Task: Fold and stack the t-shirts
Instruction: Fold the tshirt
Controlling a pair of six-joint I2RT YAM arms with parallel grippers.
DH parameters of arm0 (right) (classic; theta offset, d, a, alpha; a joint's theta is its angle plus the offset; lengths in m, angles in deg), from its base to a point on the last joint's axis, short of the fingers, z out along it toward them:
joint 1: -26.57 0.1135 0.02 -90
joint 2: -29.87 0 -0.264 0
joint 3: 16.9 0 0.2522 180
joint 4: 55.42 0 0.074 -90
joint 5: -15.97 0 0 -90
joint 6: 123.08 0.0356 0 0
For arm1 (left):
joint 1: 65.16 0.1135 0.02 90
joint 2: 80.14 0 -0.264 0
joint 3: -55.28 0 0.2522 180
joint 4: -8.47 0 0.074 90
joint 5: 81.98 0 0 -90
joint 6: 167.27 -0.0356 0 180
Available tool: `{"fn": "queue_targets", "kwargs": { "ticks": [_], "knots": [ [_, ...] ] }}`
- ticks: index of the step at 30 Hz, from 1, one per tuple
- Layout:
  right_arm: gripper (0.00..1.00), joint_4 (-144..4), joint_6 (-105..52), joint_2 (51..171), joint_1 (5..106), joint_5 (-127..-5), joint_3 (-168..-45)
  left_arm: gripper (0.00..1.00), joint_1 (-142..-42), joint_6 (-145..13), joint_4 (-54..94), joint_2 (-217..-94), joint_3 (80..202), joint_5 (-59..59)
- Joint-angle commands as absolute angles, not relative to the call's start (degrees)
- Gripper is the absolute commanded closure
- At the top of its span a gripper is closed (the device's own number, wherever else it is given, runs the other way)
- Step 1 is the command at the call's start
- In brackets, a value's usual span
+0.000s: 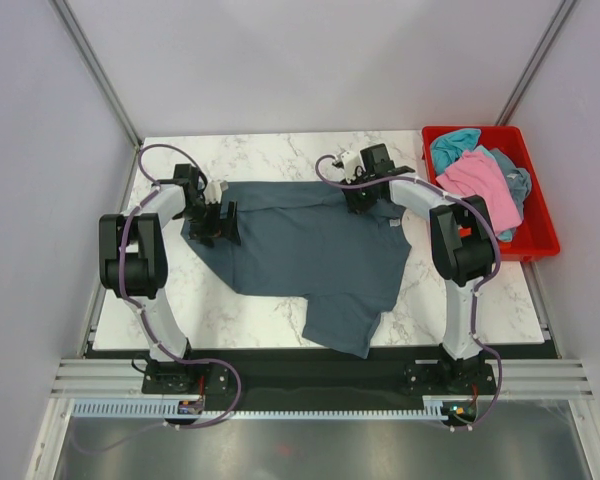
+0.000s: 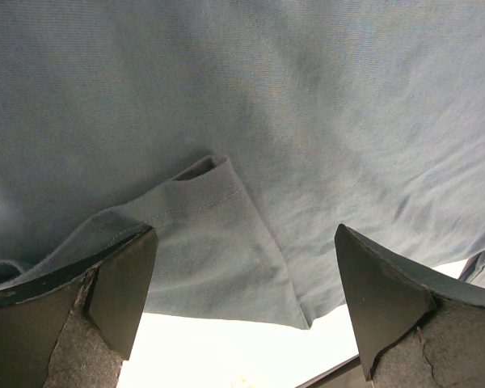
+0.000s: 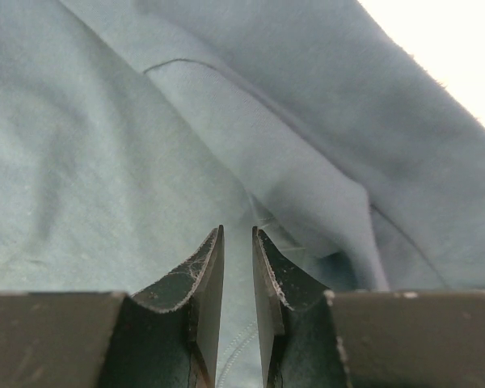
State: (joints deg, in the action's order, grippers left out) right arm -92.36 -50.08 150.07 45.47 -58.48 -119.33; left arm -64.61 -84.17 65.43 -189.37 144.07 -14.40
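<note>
Currently the slate-blue t-shirt (image 1: 310, 250) is spread on the table (image 1: 265, 150); soft, light and limp, it is best pinched at hems. The left gripper (image 1: 218, 222) is held wide apart at its left edge. The right gripper (image 1: 363, 195) is nearly closed; whether cloth is nipped cannot be told. The sleeve hem is shown close up by the left wrist view, the red bin (image 1: 540, 235) only from the top.

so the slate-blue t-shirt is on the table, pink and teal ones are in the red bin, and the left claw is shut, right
Not quite: the left claw is wide open, not shut; the left wrist view shows it gaping over the slate-blue t-shirt. The pink t-shirt and teal t-shirt do lie in the red bin.
</note>
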Motion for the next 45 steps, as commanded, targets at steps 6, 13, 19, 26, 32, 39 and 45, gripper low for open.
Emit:
{"fn": "queue_targets", "kwargs": {
  "ticks": [6,13,19,26,32,39,45],
  "knots": [
    [0.71,-91.59,-52.59,150.98,45.55,-61.28,-121.72,0.01,-64.46,-84.74,65.56,-188.42,144.80,-13.25],
    [0.71,-91.77,-53.12,152.83,45.55,-63.22,-121.81,0.01,-64.55,-84.74,65.56,-188.77,144.98,-13.25],
    [0.75,-91.68,-53.48,153.01,45.47,-64.54,-121.54,0.01,-64.55,-84.74,65.56,-188.51,144.63,-13.25],
    [0.96,-91.06,-53.04,151.60,45.47,-64.80,-120.14,0.01,-64.55,-84.48,65.56,-188.25,144.63,-13.43],
    [1.00,-90.98,-52.51,148.62,45.47,-64.19,-118.64,0.01,-64.46,-84.39,65.56,-187.72,144.63,-13.52],
    [1.00,-92.55,-50.32,143.96,45.64,-61.90,-118.29,0.01,-64.55,-84.21,65.04,-187.46,144.54,-13.95],
    [1.00,-93.87,-49.26,140.97,46.61,-59.10,-116.19,0.01,-64.46,-84.13,65.04,-187.11,144.63,-14.48]
  ]
}}
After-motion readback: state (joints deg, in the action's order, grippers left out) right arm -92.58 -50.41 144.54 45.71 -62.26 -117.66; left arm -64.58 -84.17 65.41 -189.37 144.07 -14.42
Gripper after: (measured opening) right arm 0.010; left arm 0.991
